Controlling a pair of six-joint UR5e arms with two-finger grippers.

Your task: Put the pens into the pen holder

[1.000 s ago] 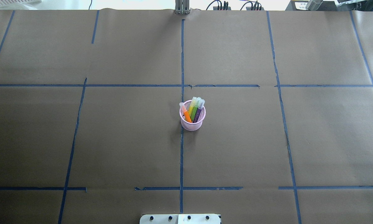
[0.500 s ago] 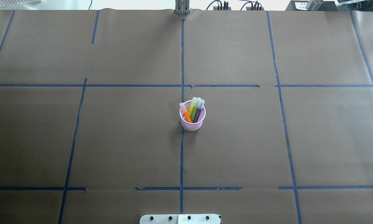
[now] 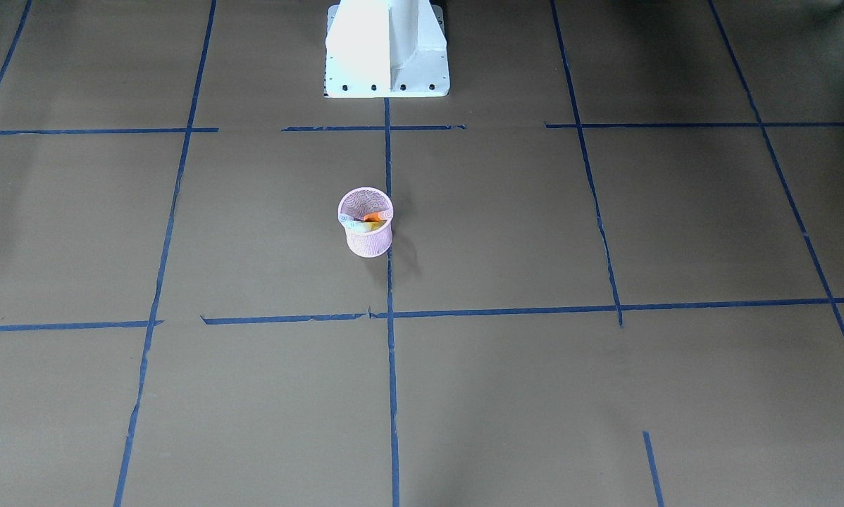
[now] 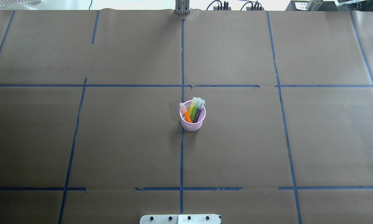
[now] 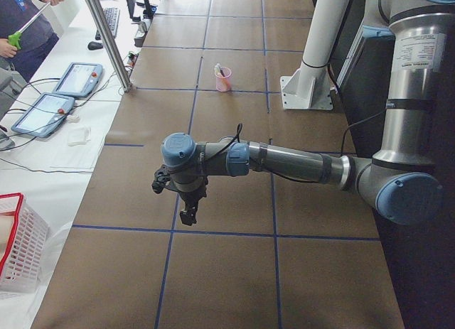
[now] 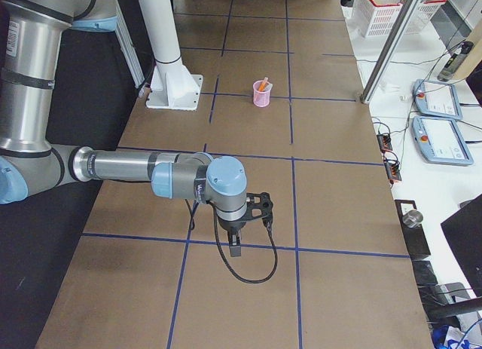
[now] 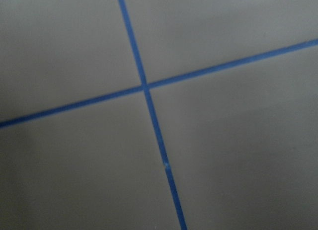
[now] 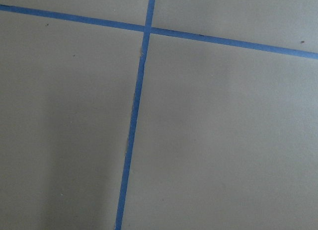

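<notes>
L end effector (image 5: 188, 214), R end effector (image 6: 236, 247): each points down over the worktop (image 4: 111, 140) near opposite ends, well apart from the holder; open or closed can't be told. Pen holder (image 4: 191, 125): pink mesh cup, upright, mid-worktop beside a blue tape line (image 4: 181, 155). Inside, leaning, pale caps above rim: orange pen (image 4: 186, 115), yellow pen (image 4: 191, 108), green pen (image 4: 194, 112), purple pen (image 4: 198, 114).

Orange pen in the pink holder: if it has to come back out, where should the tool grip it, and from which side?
Take the orange pen by its capped top, the only part clear of the pen holder rim. Come from above, tool closing across the shaft. It leans toward the robot's left, apart from the other pens, so that side likely has room.
</notes>
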